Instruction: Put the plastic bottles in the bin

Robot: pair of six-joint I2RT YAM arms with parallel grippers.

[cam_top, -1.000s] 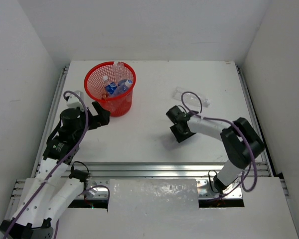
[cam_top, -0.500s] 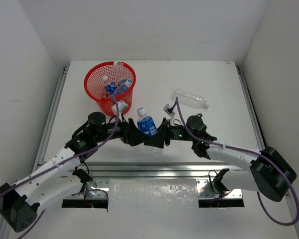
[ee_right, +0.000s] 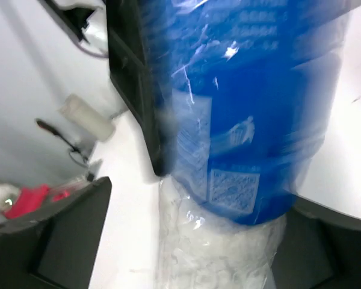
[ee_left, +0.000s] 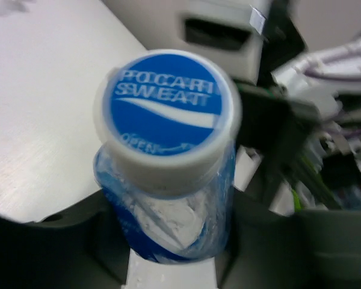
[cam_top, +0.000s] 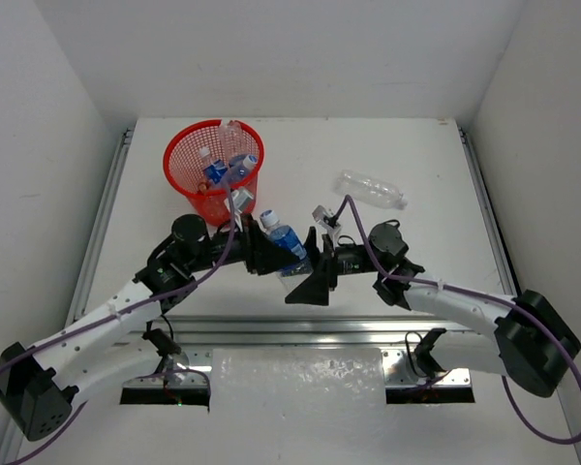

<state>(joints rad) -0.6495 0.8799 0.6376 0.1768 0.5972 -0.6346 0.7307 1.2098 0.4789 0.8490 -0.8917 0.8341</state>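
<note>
Blue-labelled clear plastic bottle [cam_top: 285, 244] now sits clamped in the left pincer [cam_top: 271, 260]. The right pincer [cam_top: 308, 266] has let go, jaws wide.

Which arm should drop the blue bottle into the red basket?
Left. The left end effector is shut on the Pocari Sweat bottle, and the red mesh bin stands close on that arm's side. The right end effector is open and farther from the bin.

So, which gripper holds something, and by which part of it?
The left gripper holds the Pocari Sweat bottle by its blue-labelled body, below the cap. The right gripper stands open around the bottle's lower part and grips nothing.
</note>
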